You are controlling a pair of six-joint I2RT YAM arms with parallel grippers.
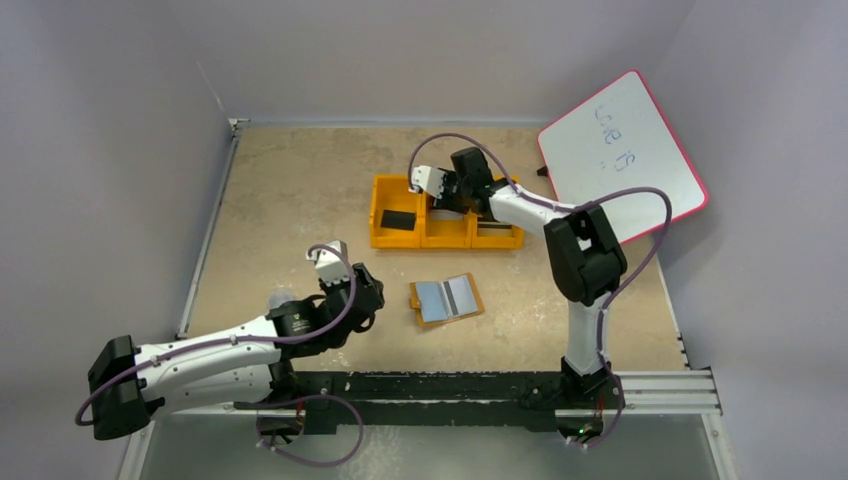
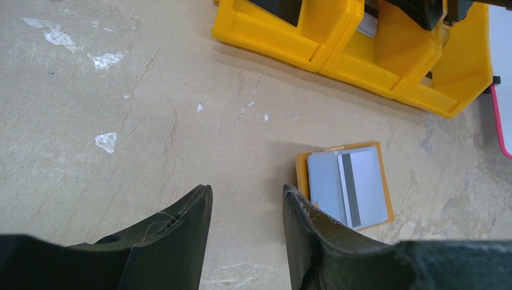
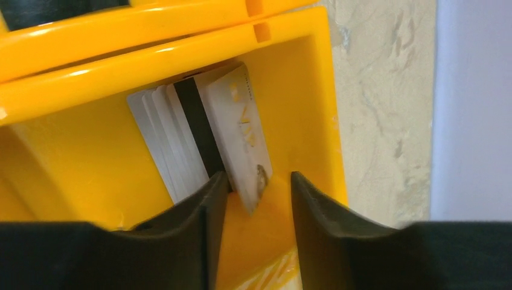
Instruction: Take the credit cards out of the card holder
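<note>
The right gripper [image 3: 258, 176] points down into a compartment of the yellow tray [image 3: 302, 90]. Its jaws stand partly open and clamp nothing. A fanned stack of credit cards [image 3: 181, 130] leans against the compartment wall just ahead of the fingers. The lower corner of the front card pokes into the gap between the tips, and whether it touches the left finger I cannot tell.

The left gripper [image 2: 246, 188] hangs over bare table [image 2: 121, 90], jaws about half open and empty. The card holder [image 2: 326, 181] lies open and flat on the table just ahead of it and to its right — near, but apart from the fingers. A striped card [image 2: 362, 187] rests on the holder's pale inner pocket. From above, the holder lies between the two arms, nearer than the tray. A black block [image 1: 398, 220] sits in the tray's left compartment, and a whiteboard [image 1: 620, 150] leans at the table's far right.
</note>
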